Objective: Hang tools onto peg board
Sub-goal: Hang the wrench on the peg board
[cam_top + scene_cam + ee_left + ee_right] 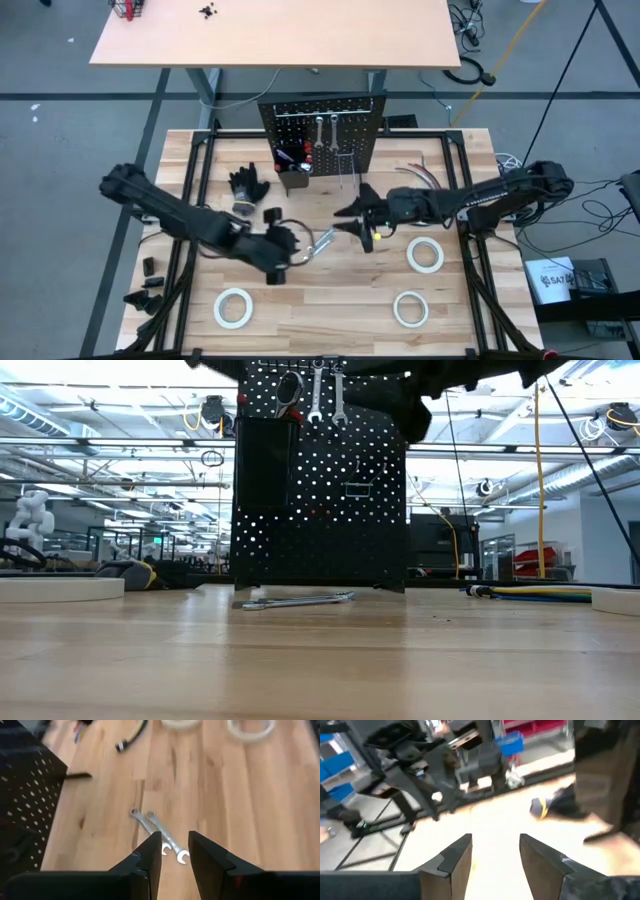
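Left gripper (174,851) well above two wrenches (157,834), fingers apart, empty, lined up to pick. Right gripper (495,851) near peg board (322,128), likewise parted, holding nothing.

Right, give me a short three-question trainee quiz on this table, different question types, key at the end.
1. True or false: two wrenches hang on the peg board.
2. How many tape rolls lie on the table? A) two B) four C) five
3. Fill in: the two loose wrenches on the wood lie in front of the ___ claw.

Key: 1 true; 2 B, at; 3 left.
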`<action>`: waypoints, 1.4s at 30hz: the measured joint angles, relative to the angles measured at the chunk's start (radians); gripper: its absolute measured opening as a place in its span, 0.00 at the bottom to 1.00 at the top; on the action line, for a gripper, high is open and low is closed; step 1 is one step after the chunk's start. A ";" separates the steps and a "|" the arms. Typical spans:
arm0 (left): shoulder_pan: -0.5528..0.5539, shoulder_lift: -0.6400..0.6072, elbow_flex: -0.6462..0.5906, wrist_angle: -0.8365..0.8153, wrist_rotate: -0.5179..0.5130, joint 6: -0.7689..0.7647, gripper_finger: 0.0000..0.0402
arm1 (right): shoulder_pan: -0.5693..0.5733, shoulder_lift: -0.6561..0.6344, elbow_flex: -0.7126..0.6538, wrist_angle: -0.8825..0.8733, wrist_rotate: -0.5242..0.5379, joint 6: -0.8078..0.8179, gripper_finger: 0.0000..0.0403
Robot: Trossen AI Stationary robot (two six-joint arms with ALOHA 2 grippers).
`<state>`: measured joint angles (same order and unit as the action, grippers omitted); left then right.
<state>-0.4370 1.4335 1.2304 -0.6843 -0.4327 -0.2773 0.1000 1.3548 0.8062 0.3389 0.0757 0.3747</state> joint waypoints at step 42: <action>0.153 0.260 -0.537 0.909 0.220 -0.268 0.25 | 0.088 0.480 -0.093 0.215 0.237 0.343 0.00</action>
<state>-0.2842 1.6936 0.6937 0.2243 -0.2131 -0.5449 0.1878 1.8351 0.7128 0.5536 0.3130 0.7174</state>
